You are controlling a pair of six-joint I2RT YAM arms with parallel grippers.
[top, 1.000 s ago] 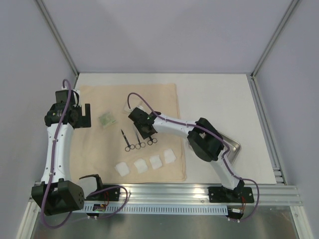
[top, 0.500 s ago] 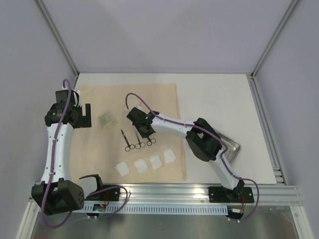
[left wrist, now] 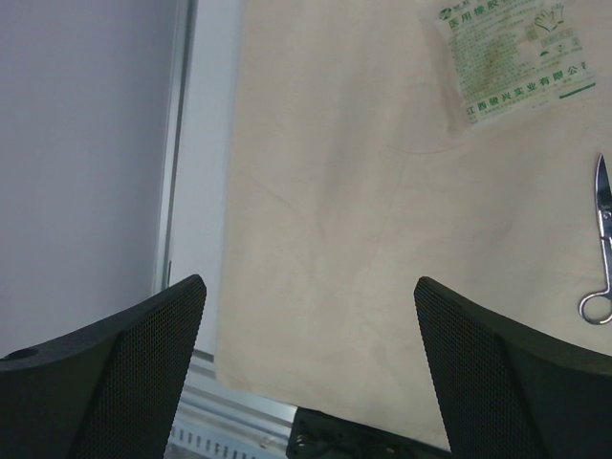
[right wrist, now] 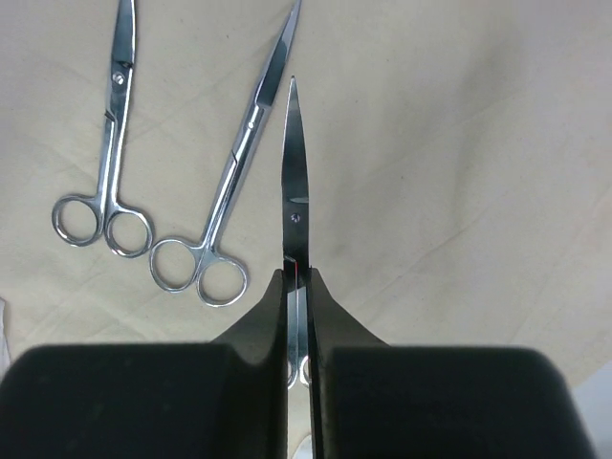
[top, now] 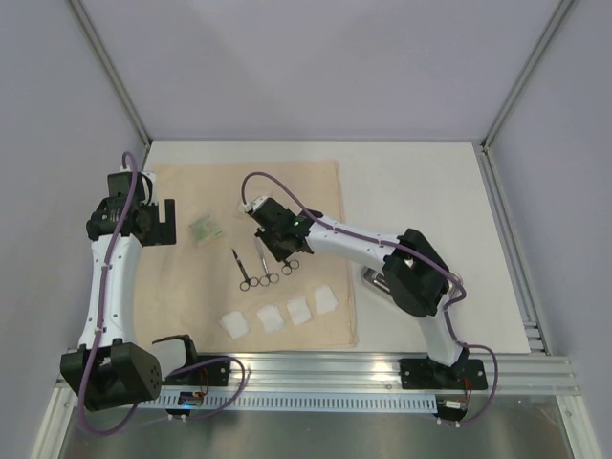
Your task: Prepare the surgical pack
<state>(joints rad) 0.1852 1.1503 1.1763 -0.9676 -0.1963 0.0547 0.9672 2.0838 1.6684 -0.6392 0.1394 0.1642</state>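
Now: right hand [right wrist: 298, 284] clamps scissors [right wrist: 294, 182]; left hand [left wrist: 306, 292] agape (packet [left wrist: 507, 57]: green Chinese print).

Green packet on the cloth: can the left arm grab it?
Probably yes. The left gripper hangs open near the green packet, with only bare cloth between them.

Beige cloth [top: 182, 282] lies flat; two scissors [top: 242, 271], four gauze squares [top: 272, 317] atop it.
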